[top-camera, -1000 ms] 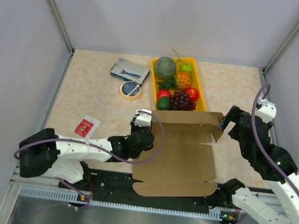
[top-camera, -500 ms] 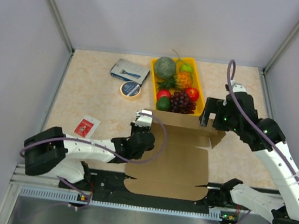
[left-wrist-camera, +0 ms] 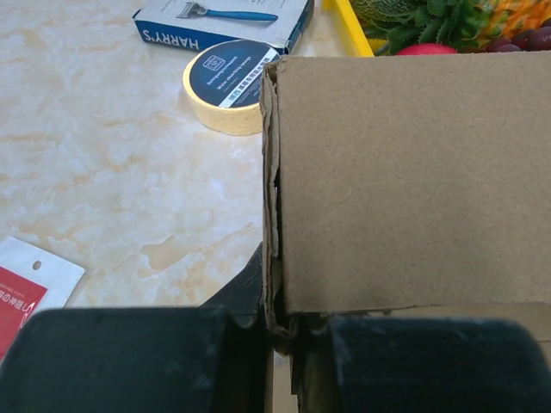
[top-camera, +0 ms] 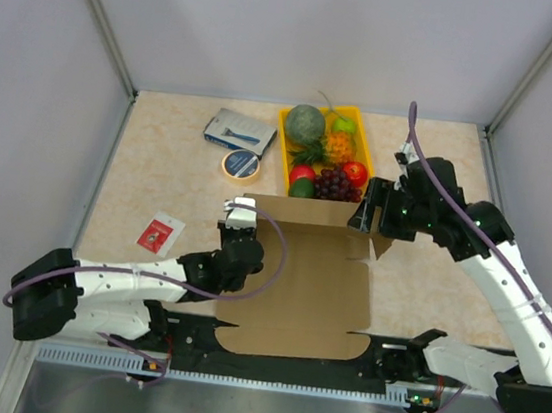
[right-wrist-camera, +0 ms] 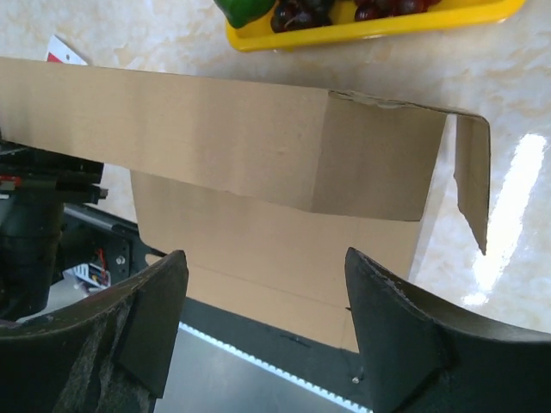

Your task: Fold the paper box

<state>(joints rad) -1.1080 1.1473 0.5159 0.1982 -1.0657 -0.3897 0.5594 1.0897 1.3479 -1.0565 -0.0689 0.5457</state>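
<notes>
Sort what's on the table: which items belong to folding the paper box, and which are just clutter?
In the job:
- paper box
- left claw, shut on the box's left edge
- right claw, open by the raised back flap's right end

Lying about:
- yellow fruit tray
- tape roll
- blue-grey packet
- red sachet

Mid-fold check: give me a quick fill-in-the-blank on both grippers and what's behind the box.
1. The left gripper is shut on the paper box's ___ edge.
2. The right gripper has its jaws ___, near the box's raised flap.
3. Behind the box, the grapes lie in a ___ tray.
Missing words: left; open; yellow.
</notes>
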